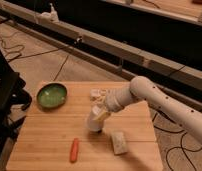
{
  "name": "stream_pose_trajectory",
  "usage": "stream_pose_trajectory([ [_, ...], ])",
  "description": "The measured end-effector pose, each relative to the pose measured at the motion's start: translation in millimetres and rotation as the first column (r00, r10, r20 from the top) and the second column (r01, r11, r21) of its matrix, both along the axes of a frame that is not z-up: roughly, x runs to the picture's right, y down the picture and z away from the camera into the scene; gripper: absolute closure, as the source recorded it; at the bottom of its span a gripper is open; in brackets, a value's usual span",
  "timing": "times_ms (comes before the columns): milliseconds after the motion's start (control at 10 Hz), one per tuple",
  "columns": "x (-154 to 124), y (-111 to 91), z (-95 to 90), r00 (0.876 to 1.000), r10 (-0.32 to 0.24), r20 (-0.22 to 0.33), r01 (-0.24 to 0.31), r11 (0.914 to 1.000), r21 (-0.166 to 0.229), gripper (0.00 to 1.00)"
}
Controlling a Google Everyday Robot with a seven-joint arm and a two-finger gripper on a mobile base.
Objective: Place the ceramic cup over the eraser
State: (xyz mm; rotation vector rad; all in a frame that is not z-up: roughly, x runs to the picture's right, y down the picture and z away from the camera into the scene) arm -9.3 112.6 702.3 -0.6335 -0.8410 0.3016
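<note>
The white end of my gripper is held above the wooden table (49,130), near its middle, tilted a little. My gripper (100,113) comes in from the right on the white arm (159,100) and is opening. The eraser does not show; only a dark shadow shows at the gripper's end.
A green bowl (52,95) sits at the table's back left. An orange carrot (74,150) lies near the front edge. A flat grey-white block (119,142) lies right of the gripper. A small white object (97,93) lies behind the gripper. A black frame (6,100) stands left of the table.
</note>
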Motion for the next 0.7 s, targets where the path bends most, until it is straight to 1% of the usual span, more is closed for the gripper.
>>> stream_pose_trajectory([
  [100,-0.7,4.4,3.8,1.000,-0.004,0.003,0.004,0.9999,-0.012,0.22],
  [200,-1.7,10.7,9.1,1.000,-0.012,0.007,0.012,0.9995,-0.030,0.20],
  [400,-1.6,16.1,14.9,1.000,-0.017,0.010,0.018,0.9987,-0.047,0.20],
  [700,-1.5,16.1,15.5,1.000,-0.017,0.009,0.017,0.9987,-0.048,0.20],
])
